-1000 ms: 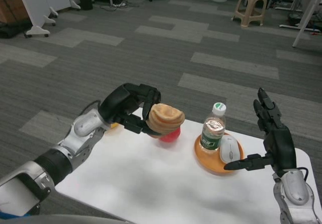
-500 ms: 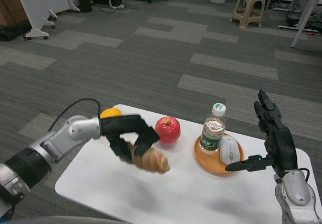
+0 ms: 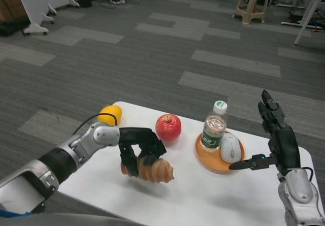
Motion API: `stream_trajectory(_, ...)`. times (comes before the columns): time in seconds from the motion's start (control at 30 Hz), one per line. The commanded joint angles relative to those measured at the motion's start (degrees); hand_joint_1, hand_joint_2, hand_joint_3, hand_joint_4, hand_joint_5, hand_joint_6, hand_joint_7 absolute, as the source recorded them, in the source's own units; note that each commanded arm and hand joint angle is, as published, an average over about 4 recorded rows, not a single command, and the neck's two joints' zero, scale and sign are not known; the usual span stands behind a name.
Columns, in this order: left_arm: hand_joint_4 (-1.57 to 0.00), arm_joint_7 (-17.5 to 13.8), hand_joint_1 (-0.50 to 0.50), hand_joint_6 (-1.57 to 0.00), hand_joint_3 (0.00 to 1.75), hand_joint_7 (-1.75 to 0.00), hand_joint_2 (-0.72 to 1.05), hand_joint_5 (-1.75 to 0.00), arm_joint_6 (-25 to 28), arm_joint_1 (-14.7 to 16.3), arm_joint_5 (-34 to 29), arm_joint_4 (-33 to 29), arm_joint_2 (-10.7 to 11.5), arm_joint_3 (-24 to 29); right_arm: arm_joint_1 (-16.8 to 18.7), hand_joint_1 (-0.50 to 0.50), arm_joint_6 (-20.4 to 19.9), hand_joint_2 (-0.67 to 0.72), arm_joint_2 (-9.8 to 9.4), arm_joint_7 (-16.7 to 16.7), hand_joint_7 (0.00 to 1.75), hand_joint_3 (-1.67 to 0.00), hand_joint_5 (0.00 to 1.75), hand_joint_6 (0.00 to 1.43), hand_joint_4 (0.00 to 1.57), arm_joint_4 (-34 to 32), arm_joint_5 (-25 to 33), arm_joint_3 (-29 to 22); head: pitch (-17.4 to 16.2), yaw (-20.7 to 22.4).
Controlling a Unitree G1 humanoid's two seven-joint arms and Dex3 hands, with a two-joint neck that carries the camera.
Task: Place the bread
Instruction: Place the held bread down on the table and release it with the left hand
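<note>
bread (image 3: pixel 152 169) gripped in left hand (image 3: pixel 138 150), low over table (image 3: pixel 203 195)

— How does the light look to us here?

— Even and fairly bright, from overhead. The white table (image 3: pixel 203 195) is almost washed out, so we read little texture on it.

— Shadows?

— Soft ones only: a faint one under the bread (image 3: pixel 152 170) and the left hand (image 3: pixel 136 147).

— Sharpness?

— We see slight softness on that hand; the bottle (image 3: pixel 214 127) label shows glare. Far furniture near the top edge is small and less crisp.
</note>
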Motion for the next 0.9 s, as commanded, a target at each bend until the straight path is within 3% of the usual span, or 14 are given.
stream_trajectory(0.03,-1.44,-0.03,0.48,-0.99,0.26,-1.68,1.05,-1.75,0.26,-3.06,0.19,5.41,-1.5,-0.11,-0.47,-0.25,-0.2,0.09,0.07,0.1,0.0,0.0,0.0,0.0,0.0,0.25,0.09,-0.16,-0.16,-0.26)
stream_trajectory(0.13,-1.4,0.08,0.48,-0.96,0.28,-1.68,1.05,-1.75,0.06,-4.53,-1.44,9.85,-2.23,-0.28,-0.08,-0.25,-0.2,0.09,0.42,0.1,0.0,0.0,0.0,0.0,0.0,-0.19,0.09,-0.38,-0.18,-0.46)
stream_trajectory(0.3,-1.16,0.34,0.49,-0.77,0.35,-1.68,1.05,-1.75,0.22,-4.66,-2.95,12.16,-2.16,-1.16,0.45,-0.25,-0.22,0.08,0.75,0.1,0.0,0.0,0.0,0.0,0.0,-0.56,0.09,-0.75,-0.11,-0.21)
stream_trajectory(0.47,-0.42,0.34,0.5,-0.39,0.33,-1.66,1.05,-1.75,0.24,-3.87,-5.57,12.27,-2.14,-1.78,0.47,-0.25,-0.28,0.09,0.86,0.1,0.0,0.0,0.0,0.0,0.0,-0.56,0.09,-0.58,0.05,0.2)
stream_trajectory(0.57,-0.09,0.34,0.5,-0.14,0.26,-1.48,1.05,-1.75,0.09,-2.9,-8.05,12.18,-1.96,-1.82,0.47,-0.25,-0.28,0.06,0.86,0.1,0.0,0.0,0.0,0.0,0.0,-0.56,0.09,-0.49,0.12,0.28)
stream_trajectory(0.7,0.0,0.34,0.5,-0.01,0.26,-1.1,1.05,-1.31,-0.07,-2.13,-9.85,12.07,-1.59,-1.4,0.47,-0.25,-0.28,0.04,0.77,0.1,0.0,0.0,0.0,0.0,0.0,-0.54,0.09,-0.4,0.23,0.45)
stream_trajectory(0.9,0.0,0.25,0.5,0.0,0.26,-0.77,1.05,-0.77,-0.33,-1.63,-11.24,12.0,-1.22,-0.61,0.38,-0.25,-0.31,0.09,0.6,0.1,0.0,0.0,0.0,0.0,0.0,-0.45,0.09,-0.42,0.27,0.74)
